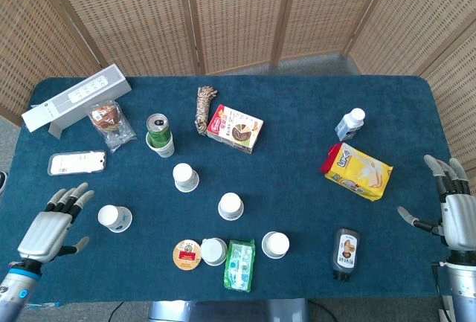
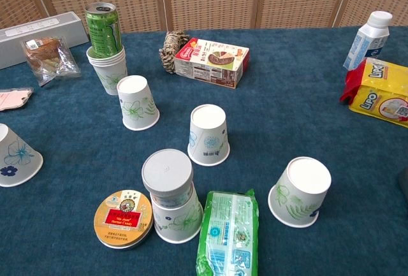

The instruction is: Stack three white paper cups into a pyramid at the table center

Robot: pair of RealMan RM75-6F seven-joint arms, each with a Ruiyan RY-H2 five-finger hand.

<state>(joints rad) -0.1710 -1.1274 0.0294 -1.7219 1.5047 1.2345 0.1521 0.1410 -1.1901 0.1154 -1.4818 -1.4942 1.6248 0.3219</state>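
Note:
Several white paper cups stand upside down on the blue table. One cup (image 1: 230,206) (image 2: 208,134) is near the centre, another (image 1: 185,177) (image 2: 136,102) up-left of it, one (image 1: 275,245) (image 2: 300,190) toward the front right, and one (image 1: 115,218) (image 2: 15,155) at the left. My left hand (image 1: 52,226) is open with fingers spread, over the table just left of the left cup, apart from it. My right hand (image 1: 457,210) is open over the table's right edge. Neither hand shows in the chest view.
A green can (image 1: 157,127) stands in stacked cups. A lidded jar on a cup (image 2: 169,194), a round tin (image 2: 124,218) and a green packet (image 2: 227,231) lie in front. Box (image 1: 235,128), rope (image 1: 204,108), yellow bag (image 1: 357,170), bottle (image 1: 349,123), sauce bottle (image 1: 346,251), grey box (image 1: 74,97).

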